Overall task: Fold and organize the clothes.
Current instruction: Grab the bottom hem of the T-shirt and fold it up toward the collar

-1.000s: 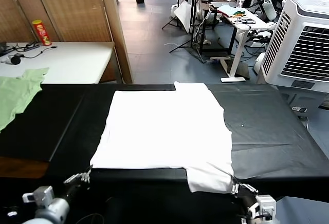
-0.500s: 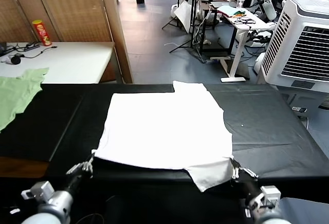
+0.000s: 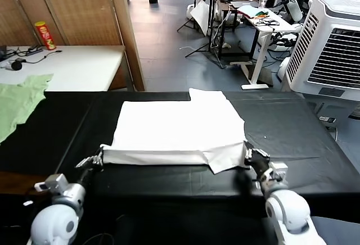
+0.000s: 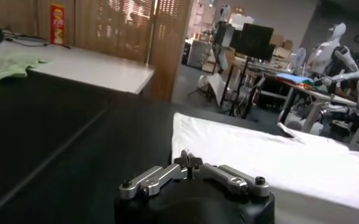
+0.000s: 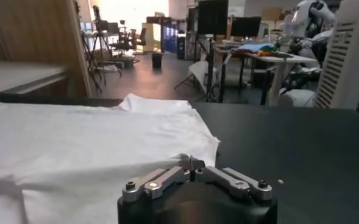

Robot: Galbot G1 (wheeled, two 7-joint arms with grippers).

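White T-shirt [image 3: 177, 130] flat on black table [image 3: 304, 138], near side edge lifted and carried toward far side. Left gripper [image 3: 97, 159] pinched tight on left hem corner, right gripper [image 3: 251, 155] clamped on right corner beside loose sleeve flap. Risks, as I see them — uneven travel skews fold line; sleeve flap bunches under fold; thin cotton slips from either pinch. Light green garment [image 3: 19, 101] far left, uninvolved.

green garment [image 3: 19, 101] on black table's [image 3: 292, 138] left edge | red can [image 3: 45, 35] on white desk [image 3: 79, 68] | white cooler [image 3: 332, 45] right
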